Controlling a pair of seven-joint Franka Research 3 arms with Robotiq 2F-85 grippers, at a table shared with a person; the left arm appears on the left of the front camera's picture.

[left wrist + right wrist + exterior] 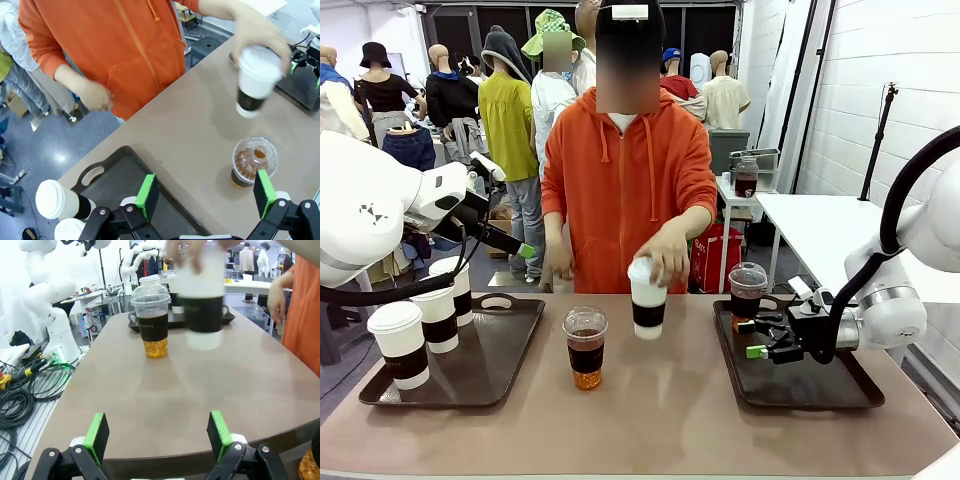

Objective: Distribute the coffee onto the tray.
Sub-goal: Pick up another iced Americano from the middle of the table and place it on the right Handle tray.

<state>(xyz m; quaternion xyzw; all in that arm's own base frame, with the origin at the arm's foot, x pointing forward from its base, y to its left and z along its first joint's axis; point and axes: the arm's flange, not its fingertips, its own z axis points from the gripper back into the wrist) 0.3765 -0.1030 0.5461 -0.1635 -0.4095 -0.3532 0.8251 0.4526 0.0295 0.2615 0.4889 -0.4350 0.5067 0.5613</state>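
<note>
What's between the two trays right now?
In the front view, a clear cup of dark drink stands on the table, and the person's hand holds a white cup beside it.

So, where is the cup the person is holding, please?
In the front view, the white cup is held over the middle of the table, between the clear cup on its left and the right tray.

1. A taupe-topped table [660, 415] runs the full width of the front view.
2. A dark brown handled tray [490, 365] lies flat at its left end.
3. A matching tray [805, 388] lies at its right end.
4. A clear dome-lidded plastic cup [586, 347] of dark-amber drink stands upright on the bare top between the trays, touching neither.
</note>
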